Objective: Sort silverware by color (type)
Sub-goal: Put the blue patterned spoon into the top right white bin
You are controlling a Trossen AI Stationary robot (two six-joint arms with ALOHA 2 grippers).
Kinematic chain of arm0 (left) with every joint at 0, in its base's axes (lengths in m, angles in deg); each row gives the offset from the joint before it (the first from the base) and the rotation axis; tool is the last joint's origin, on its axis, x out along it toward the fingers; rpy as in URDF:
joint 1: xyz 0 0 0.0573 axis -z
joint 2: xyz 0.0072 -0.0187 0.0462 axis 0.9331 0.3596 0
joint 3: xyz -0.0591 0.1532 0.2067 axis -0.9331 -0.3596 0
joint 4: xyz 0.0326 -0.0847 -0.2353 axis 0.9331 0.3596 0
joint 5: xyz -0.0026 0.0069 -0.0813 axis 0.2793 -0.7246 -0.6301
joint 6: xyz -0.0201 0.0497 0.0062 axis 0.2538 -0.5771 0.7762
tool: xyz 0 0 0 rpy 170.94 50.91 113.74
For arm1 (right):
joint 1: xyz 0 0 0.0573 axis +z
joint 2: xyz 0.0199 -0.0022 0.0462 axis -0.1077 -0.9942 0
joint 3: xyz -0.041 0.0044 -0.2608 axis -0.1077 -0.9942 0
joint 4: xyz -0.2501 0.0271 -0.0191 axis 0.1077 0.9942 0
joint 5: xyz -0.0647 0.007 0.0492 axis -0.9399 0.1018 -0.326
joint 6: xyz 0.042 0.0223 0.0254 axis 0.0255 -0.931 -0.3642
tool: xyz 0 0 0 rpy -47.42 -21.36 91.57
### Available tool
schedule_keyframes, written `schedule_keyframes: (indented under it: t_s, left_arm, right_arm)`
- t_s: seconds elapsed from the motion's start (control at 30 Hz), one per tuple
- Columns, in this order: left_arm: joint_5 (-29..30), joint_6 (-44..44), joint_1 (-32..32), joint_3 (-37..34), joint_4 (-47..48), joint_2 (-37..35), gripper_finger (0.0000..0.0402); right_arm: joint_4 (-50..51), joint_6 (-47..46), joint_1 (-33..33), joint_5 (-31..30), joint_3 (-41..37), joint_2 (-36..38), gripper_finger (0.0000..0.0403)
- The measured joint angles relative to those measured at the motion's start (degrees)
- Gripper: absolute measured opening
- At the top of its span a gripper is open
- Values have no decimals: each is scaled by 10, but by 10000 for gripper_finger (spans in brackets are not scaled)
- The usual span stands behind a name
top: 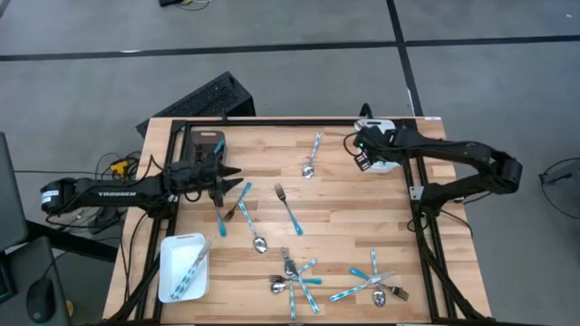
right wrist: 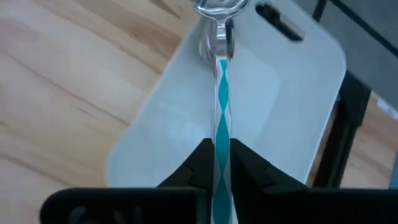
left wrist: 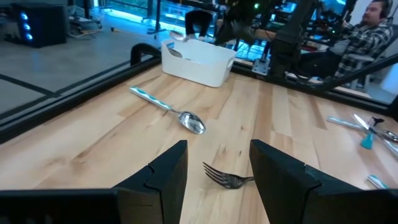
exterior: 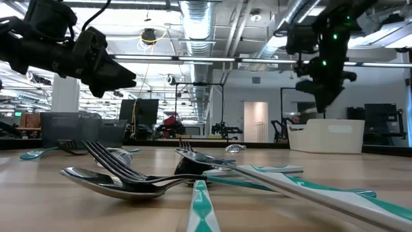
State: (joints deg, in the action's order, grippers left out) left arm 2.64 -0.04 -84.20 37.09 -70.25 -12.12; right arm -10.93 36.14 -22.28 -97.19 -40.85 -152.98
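Your table is butcher-block wood with a white tray at 7 o'clock holding a few teal-handled pieces and a second white tray at 1 o'clock, under the right arm. The left gripper sits at 9 o'clock above the wood, fingers well apart and empty (a fork lies on the table beyond them). The right gripper hangs over the 1 o'clock tray, jaws pinched on the teal handle of a spoon, bowl pointing away from the wrist. Loose silverware clusters from 5 to 6 o'clock; you also see single pieces near centre, and one spoon at 12.
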Motion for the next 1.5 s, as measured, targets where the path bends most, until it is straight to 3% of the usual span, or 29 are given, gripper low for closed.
schedule_keyframes:
  t_s: [0.13,0.3,0.43,0.6,0.77,0.93,1.07,1.13,1.2,1.27,1.5]
  left_arm:
    - [12,-1,12,0,0,0,160]
    - [13,0,19,0,0,0,160]
    - [17,6,25,0,0,0,160]
    - [68,16,35,0,0,0,160]
    - [72,15,39,0,1,0,160]
    - [70,19,39,0,18,0,160]
    - [70,16,39,0,29,0,160]
    - [70,2,39,0,30,0,160]
    - [70,-5,39,0,30,0,160]
    - [71,8,39,0,30,0,160]
    - [74,37,39,0,30,0,160]
  right_arm:
    - [-36,1,-20,-2,-38,0,77]
    - [-60,1,-28,-3,-56,0,127]
    - [-82,-1,-11,-3,-56,10,170]
    - [-167,-4,38,-3,-56,43,197]
    - [-309,4,113,-3,-56,62,197]
    - [-451,107,174,13,-56,54,194]
    - [-516,228,197,145,-57,48,193]
    - [-546,245,204,198,-55,41,188]
    - [-579,223,205,197,-56,24,179]
    - [-613,179,202,158,-54,-3,167]
    - [-641,33,177,116,-51,-124,130]
